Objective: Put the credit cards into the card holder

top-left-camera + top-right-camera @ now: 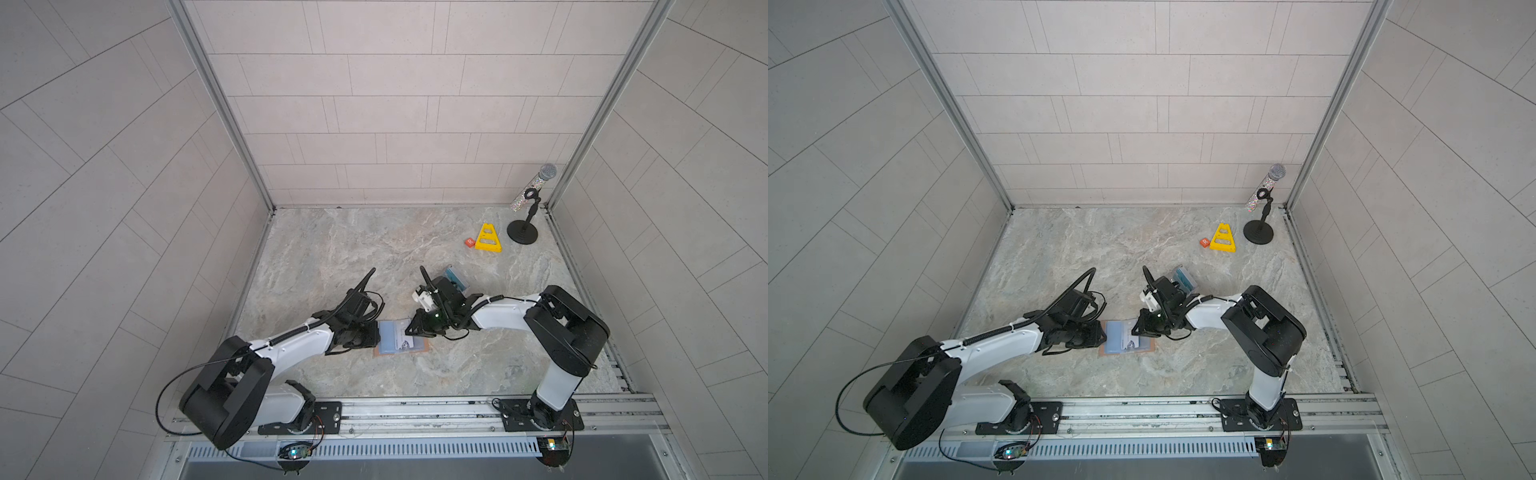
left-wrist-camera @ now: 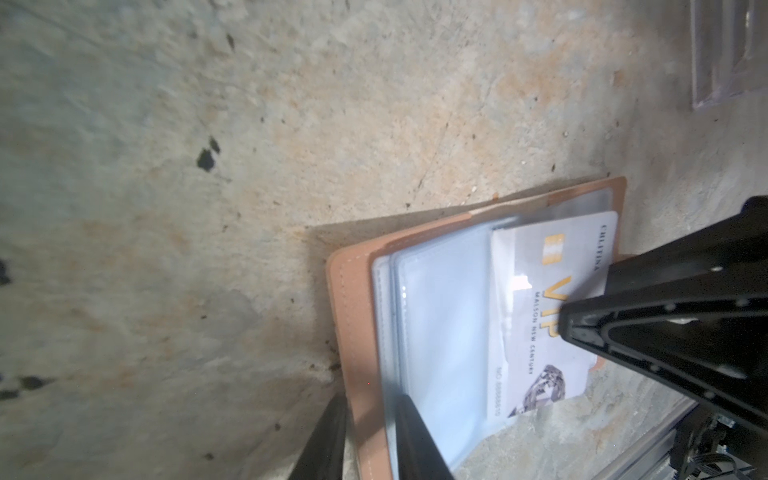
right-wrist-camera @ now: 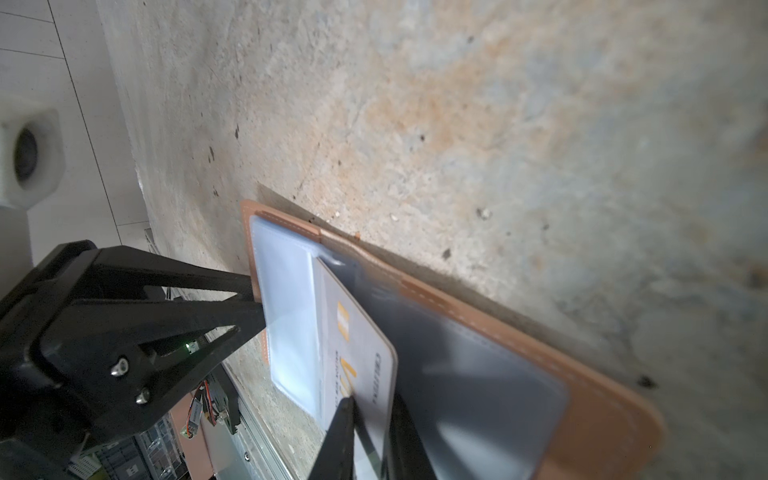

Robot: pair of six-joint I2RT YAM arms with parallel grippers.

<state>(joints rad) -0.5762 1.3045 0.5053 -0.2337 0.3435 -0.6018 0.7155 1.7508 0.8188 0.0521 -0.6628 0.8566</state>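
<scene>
In both top views the card holder [image 1: 390, 338] [image 1: 1121, 338] lies spread flat on the table [image 1: 332, 257], low in mid-frame, with both ends covered by the arms. A white card [image 2: 540, 324] sits partway under a clear sleeve, and the right gripper [image 3: 372, 401] cuts off its print, jaws slightly parted around its outer edge. The left gripper [image 2: 370, 403] straddles the holder's opposite edge, pinching or not cannot be told, and a stand of more cards [image 1: 455, 277] is mostly hidden behind the right wrist.
</scene>
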